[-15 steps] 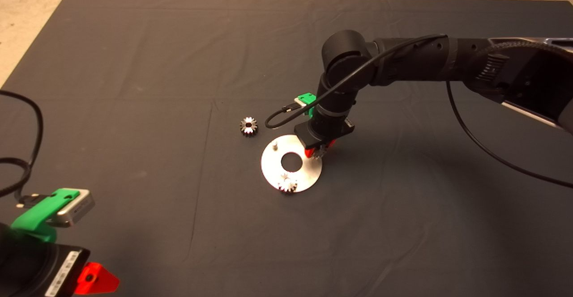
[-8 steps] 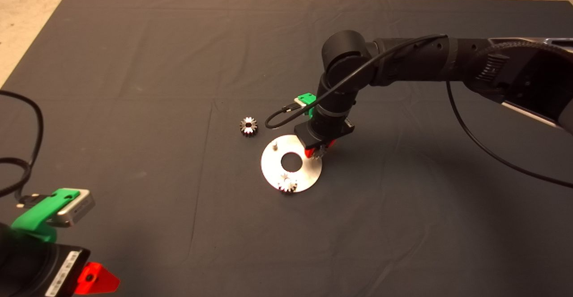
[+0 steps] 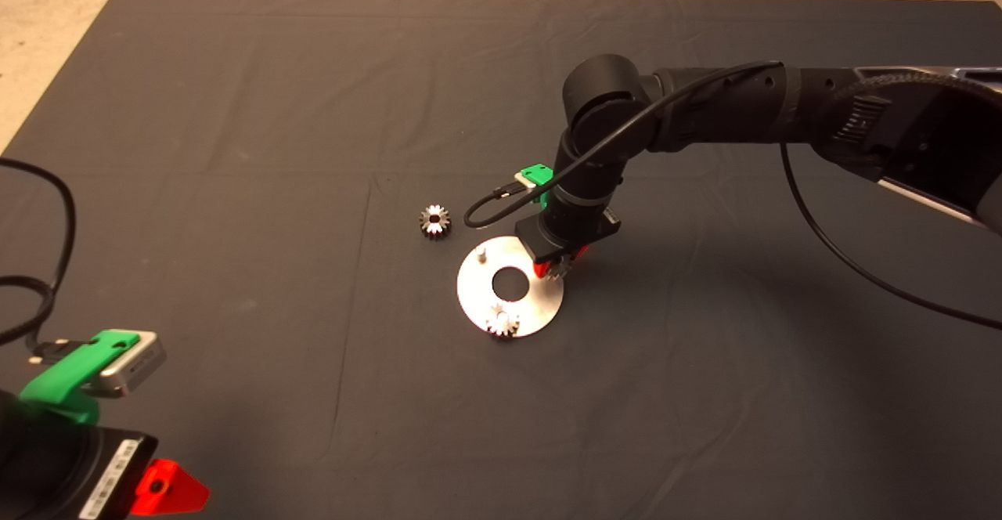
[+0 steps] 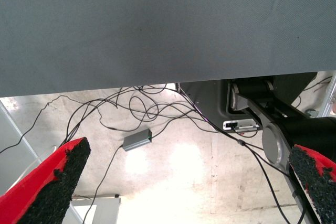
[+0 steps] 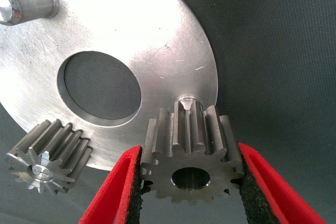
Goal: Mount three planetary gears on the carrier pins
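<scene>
The round silver disc (image 3: pixel 474 294) lies mid-mat. One planetary gear (image 3: pixel 503 322) sits on a carrier pin at the disc's near edge, and it also shows in the right wrist view (image 5: pixel 50 157). One bare carrier pin (image 3: pixel 482 254) stands at the far left of the disc. A loose gear (image 3: pixel 434 221) lies on the mat beyond the disc. My right gripper (image 3: pixel 557 268) is shut on a third gear (image 5: pixel 190 153) over the disc's right edge. The third pin's foot (image 5: pixel 186 101) shows just beside that gear. My left gripper (image 4: pixel 184 192) is parked at the lower left, open and empty.
The dark mat (image 3: pixel 235 113) stretches around the disc. The right arm (image 3: pixel 704 109) reaches in from the right with a black cable (image 3: pixel 845 261) hanging below it. The left wrist view shows floor cables and a small grey box (image 4: pixel 137 139).
The right gripper with its gear has stayed in place over the disc's right edge. Nothing has moved.
</scene>
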### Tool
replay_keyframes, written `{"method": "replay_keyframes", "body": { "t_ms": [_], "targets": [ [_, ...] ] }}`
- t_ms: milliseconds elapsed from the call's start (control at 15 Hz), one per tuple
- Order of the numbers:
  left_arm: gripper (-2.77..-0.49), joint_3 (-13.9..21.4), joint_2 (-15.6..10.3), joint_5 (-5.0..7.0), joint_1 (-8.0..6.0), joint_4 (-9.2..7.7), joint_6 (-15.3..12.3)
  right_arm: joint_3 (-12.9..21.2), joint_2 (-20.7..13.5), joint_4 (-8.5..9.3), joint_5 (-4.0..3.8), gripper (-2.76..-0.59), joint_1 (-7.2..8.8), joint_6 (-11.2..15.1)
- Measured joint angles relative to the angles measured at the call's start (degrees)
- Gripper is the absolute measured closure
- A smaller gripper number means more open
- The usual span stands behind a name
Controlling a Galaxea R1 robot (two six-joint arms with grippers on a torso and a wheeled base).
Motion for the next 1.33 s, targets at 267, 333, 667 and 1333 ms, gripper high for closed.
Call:
{"method": "replay_keyframes", "body": {
  "t_ms": [267, 333, 667, 1333],
  "targets": [
    [-2.77, 0.0, 0.0, 0.0, -0.01, 0.0, 0.0, 0.1, -0.3, -0.01, -0.11, -1.23, 0.05, 0.0],
    [-2.77, 0.0, 0.0, 0.0, -0.01, -0.01, 0.0, 0.1, -0.3, -0.01, -0.17, -1.26, 0.16, 0.0],
    [-2.77, 0.0, 0.0, 0.0, 0.0, -0.01, 0.0, 0.2, -0.7, 0.0, -0.01, -1.42, 0.61, 0.0],
    [-2.77, 0.0, 0.0, -0.01, -0.01, -0.12, 0.0, 1.3, -3.0, -0.01, -0.54, -1.82, 4.83, 0.0]
  ]
}}
